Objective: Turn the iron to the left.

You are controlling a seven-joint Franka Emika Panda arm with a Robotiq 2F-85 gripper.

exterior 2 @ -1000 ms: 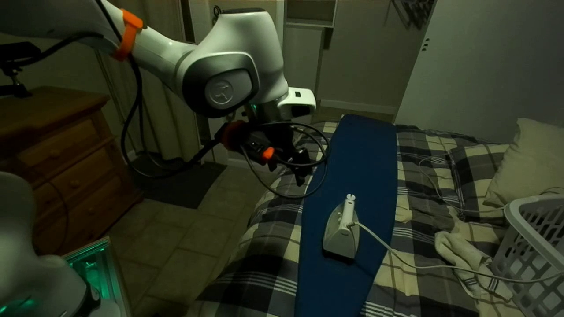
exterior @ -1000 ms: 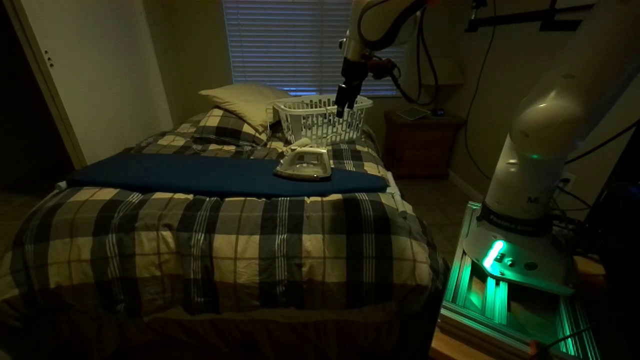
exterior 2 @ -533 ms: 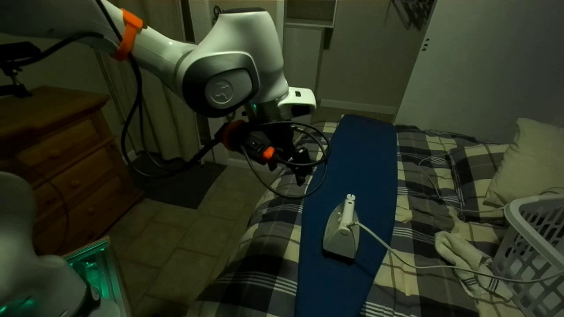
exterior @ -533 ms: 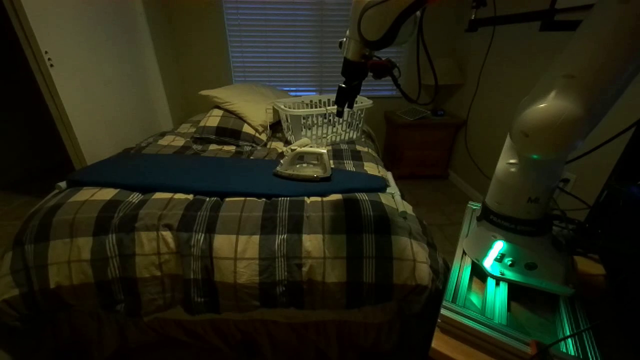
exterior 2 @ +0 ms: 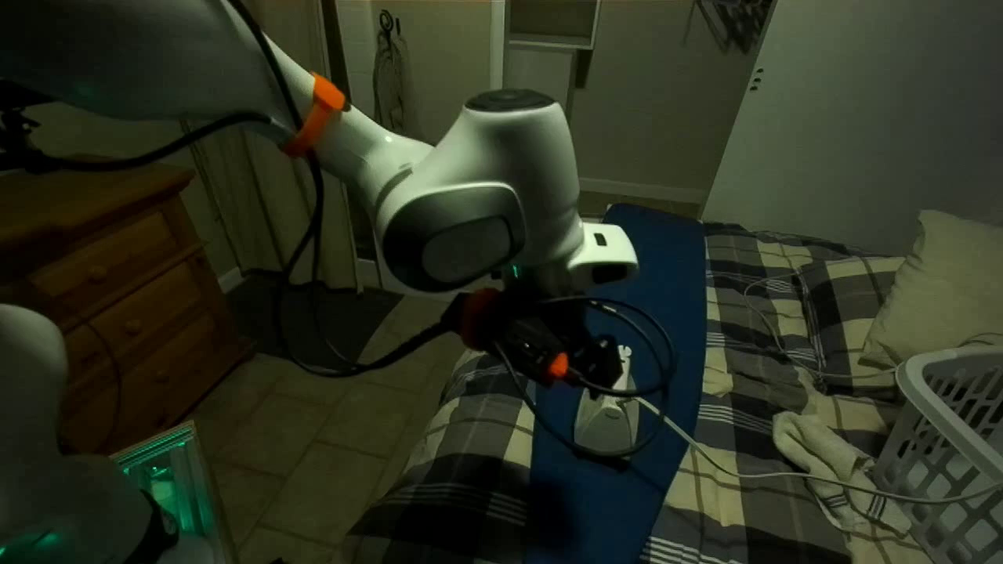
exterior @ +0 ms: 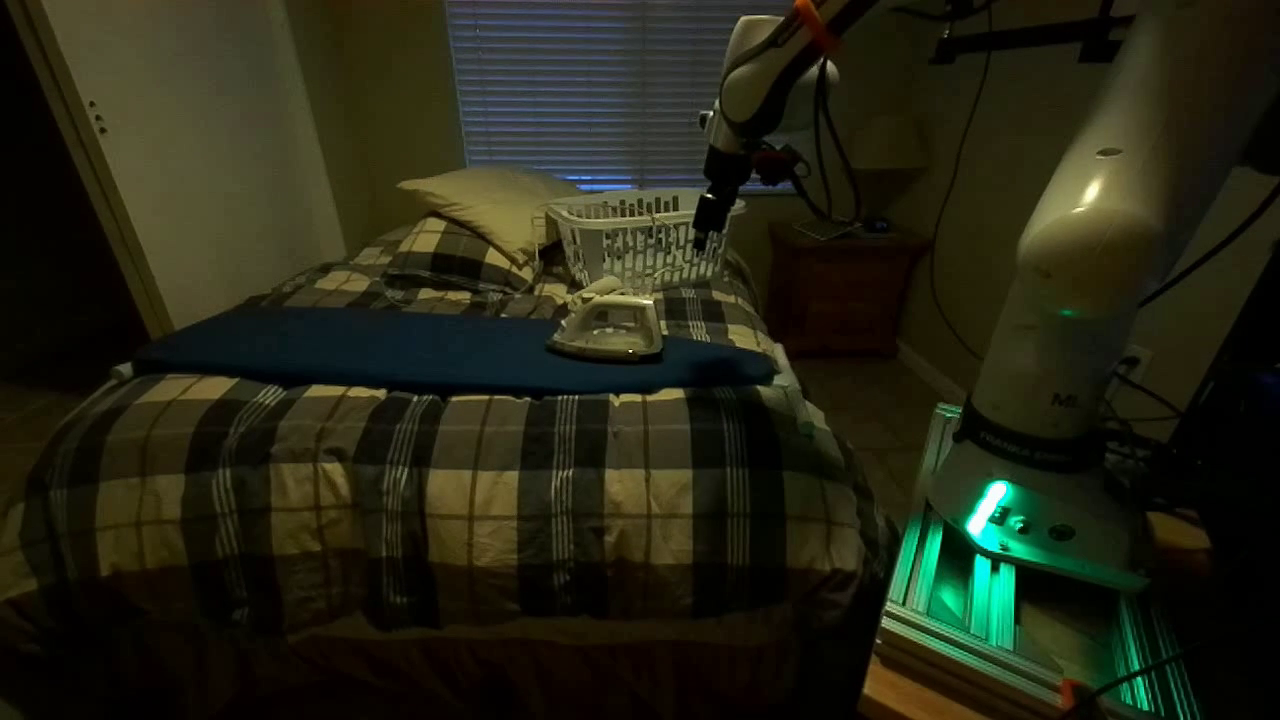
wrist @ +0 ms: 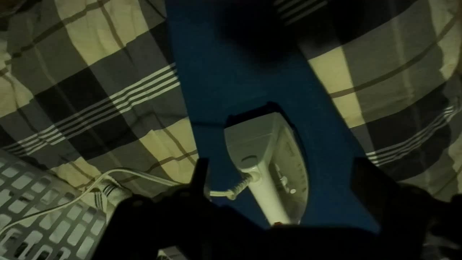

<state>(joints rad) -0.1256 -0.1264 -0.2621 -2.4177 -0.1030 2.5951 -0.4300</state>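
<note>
"One iron, set down flat on the blue bench. Which way does it point?"

"To the left of the frame in an exterior view, where its tip shows. In an exterior view the wide heel is the end nearest the camera, and the tip faces away."

"So the long axis?"

"Roughly along the bench's own length. In the wrist view it runs top to bottom: heel uppermost, handle slanting down and a little to the right, the tip end hidden behind the dark claw."

"And the claw, how does it stand?"

"Spread. Its fingers are well apart in the wrist view, with the iron seen between them."

"Where does the cord go?"

"From the heel end of the handle out over the plaid bed and past the white basket."

"Anything to read?"

"A faint mark on the iron's side is too blurred. Farther out, just above the robot base, a dark band reads FRANKA, the word after it smeared. Higher up, dark letters begin with M; I can't make out the rest."
</note>
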